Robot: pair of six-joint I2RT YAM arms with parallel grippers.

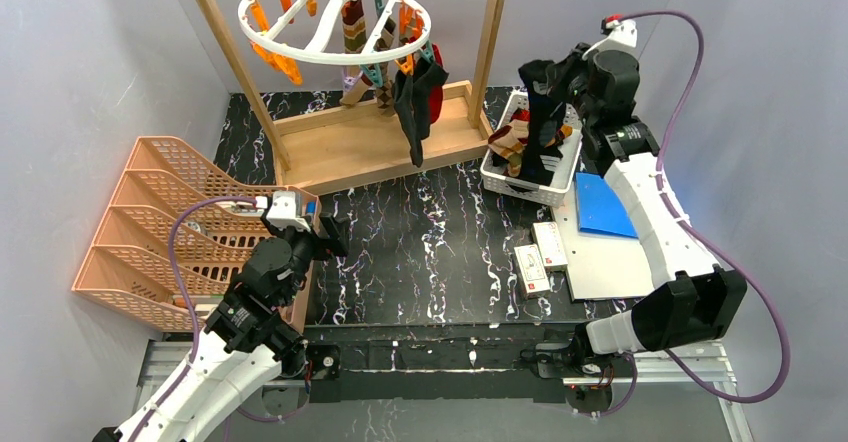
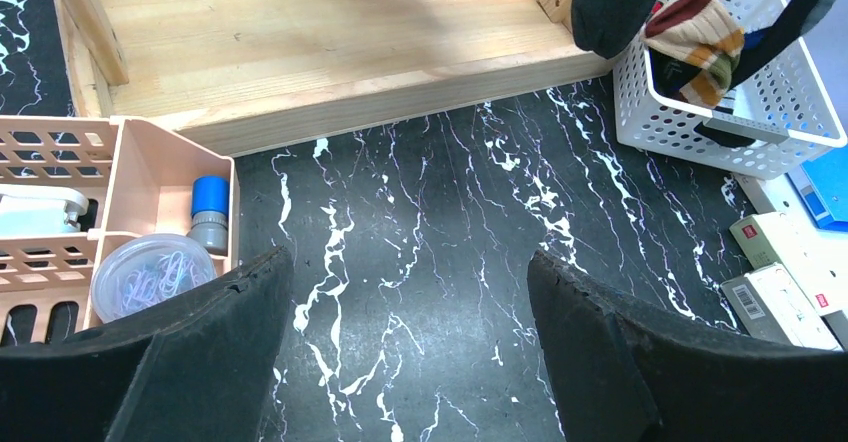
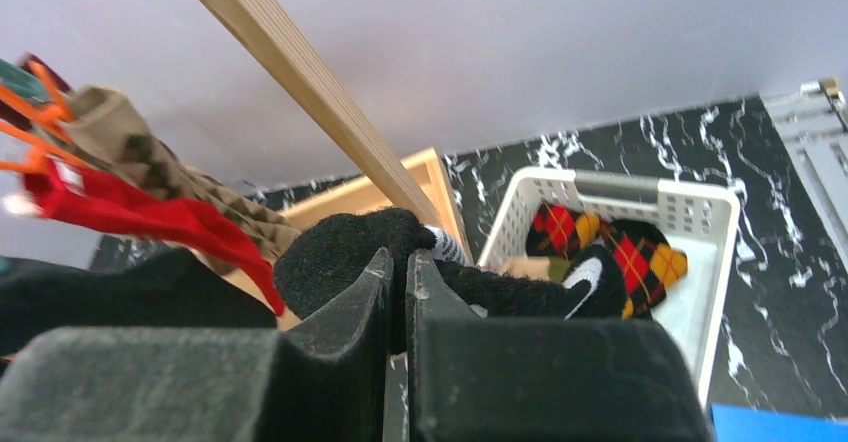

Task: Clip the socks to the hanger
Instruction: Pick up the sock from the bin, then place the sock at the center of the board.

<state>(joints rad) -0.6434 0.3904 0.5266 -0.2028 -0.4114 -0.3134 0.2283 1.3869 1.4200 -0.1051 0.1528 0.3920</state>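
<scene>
Two end effectors: the right end effector (image 3: 398,262) is clamped on a black sock (image 3: 335,247), held above the white lattice basket (image 3: 722,252) just below it; the hanger (image 1: 325,30) hangs beyond, to its left, on a wooden frame (image 1: 350,147). The left end effector (image 2: 410,267), spread apart, hovers over the black marbled bench (image 2: 450,192), grey walls (image 1: 90,52) around.

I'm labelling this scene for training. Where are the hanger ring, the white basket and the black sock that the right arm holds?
hanger (image 1: 245,12): top view, left rim of the white ring.
white basket (image 1: 520,190): top view, near wall.
black sock (image 1: 541,137): top view, dangling middle part.
</scene>
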